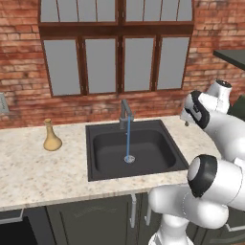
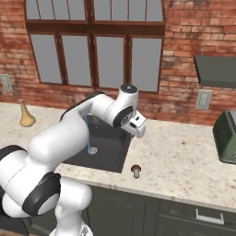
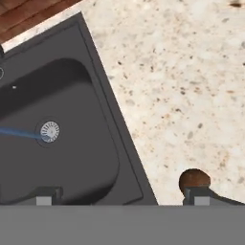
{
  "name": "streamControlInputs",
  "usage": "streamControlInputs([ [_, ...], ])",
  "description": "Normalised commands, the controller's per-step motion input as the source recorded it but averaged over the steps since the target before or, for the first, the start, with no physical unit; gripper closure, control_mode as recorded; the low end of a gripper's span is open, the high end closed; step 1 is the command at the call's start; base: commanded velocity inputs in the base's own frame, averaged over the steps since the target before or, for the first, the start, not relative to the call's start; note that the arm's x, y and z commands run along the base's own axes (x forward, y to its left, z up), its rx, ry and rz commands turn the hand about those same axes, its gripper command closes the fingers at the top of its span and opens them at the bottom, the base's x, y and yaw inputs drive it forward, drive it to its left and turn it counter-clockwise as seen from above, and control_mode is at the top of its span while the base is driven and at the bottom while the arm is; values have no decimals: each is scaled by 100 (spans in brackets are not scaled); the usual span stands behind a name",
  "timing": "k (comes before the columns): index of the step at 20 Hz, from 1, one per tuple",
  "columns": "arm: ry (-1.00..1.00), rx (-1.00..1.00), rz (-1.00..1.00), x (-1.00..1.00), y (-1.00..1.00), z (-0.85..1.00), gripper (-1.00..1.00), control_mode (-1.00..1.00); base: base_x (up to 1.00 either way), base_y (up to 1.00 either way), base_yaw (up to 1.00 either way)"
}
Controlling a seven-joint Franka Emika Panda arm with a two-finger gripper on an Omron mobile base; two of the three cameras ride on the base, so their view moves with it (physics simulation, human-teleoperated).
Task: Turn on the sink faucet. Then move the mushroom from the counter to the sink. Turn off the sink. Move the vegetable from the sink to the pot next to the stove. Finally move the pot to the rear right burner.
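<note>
Faucet (image 1: pixel 125 112): turned on; a thin stream of water (image 1: pixel 128 139) is seen falling to the drain of the sink (image 1: pixel 95 172).
Mushroom (image 2: pixel 136 171): placed on the surface (image 2: pixel 184 156), just beside the front right corner of the sink, not held.
Hand (image 3: pixel 122 195): held above the sink edge, fingers spread wide, nothing gripped.
Vase (image 1: pixel 51 136): placed upright on the surface, left of the sink.

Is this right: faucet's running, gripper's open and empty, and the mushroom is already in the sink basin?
Not quite. The mushroom is on the counter, just right of the sink, as the right base view shows. The rest holds: the faucet is running, and the gripper is open and empty.
</note>
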Motion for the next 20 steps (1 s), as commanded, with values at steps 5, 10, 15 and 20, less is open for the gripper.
streamControlInputs([
  [5,27,-8,0,-37,-10,-61,-100,-100,0,0,0],
  [10,2,0,-1,-44,-10,-38,-100,-100,0,0,0],
  [15,0,1,0,-50,-19,-25,-100,-100,0,0,0],
  [20,0,0,0,-30,-2,-33,-100,-100,0,0,0],
])
